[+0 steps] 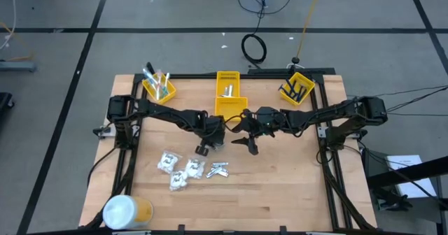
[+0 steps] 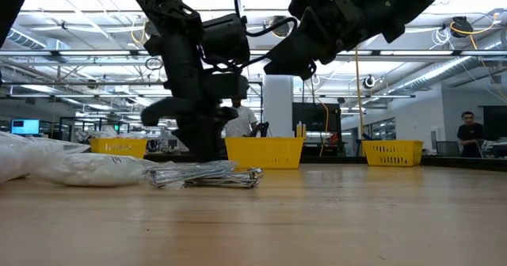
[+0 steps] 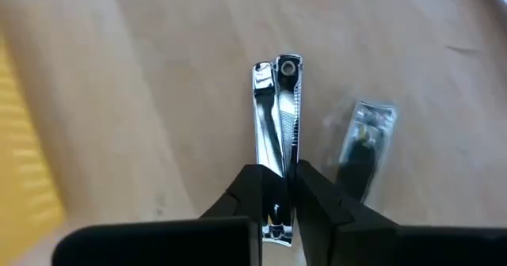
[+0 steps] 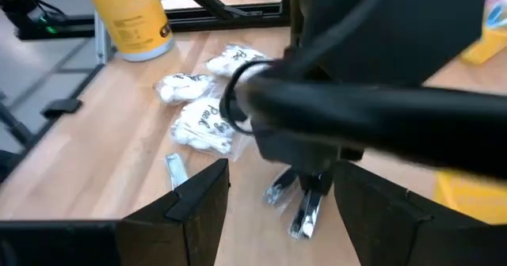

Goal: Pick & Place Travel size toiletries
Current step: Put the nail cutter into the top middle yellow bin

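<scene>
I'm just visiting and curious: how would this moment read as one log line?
left gripper: shut on nail clipper | right gripper: open, waiting beside | packets: on table

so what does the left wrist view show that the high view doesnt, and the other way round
Only the left wrist view: the left gripper is shut on a shiny metal nail clipper, with a second clipper in a clear wrapper lying beside it on the wood.

Only the high view: three yellow bins along the far edge, white plastic-wrapped packets, the white-and-yellow cylinder at the near left corner, and the right gripper open beside the middle bin.

Both: the wooden table, the left gripper and the silvery items near it.
</scene>
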Robot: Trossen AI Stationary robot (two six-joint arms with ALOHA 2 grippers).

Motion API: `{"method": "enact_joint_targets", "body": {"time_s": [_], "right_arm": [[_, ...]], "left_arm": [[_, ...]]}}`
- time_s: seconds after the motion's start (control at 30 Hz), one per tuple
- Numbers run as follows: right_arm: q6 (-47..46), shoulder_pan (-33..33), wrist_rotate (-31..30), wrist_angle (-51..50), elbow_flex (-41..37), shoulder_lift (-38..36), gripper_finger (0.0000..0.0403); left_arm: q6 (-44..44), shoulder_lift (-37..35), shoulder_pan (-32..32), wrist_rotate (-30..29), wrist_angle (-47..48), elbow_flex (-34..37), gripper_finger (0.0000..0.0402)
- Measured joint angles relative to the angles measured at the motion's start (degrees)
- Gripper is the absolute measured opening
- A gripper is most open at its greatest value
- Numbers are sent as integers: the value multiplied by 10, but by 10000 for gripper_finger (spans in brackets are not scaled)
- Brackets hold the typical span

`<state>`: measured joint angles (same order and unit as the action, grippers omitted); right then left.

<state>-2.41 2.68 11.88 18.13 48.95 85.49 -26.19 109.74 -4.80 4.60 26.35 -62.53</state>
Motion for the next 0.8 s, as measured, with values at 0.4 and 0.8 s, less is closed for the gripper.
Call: {"method": "enact_joint_targets", "body": {"time_s": [0.4, 0.8], "right_arm": [[65, -40, -157, -17, 0, -82, 215], [66, -60, -269, -47, -40, -143, 215]], "left_arm": [[56, -83, 1, -15, -2, 10, 31], [55, -182, -60, 82, -143, 44, 31]]}}
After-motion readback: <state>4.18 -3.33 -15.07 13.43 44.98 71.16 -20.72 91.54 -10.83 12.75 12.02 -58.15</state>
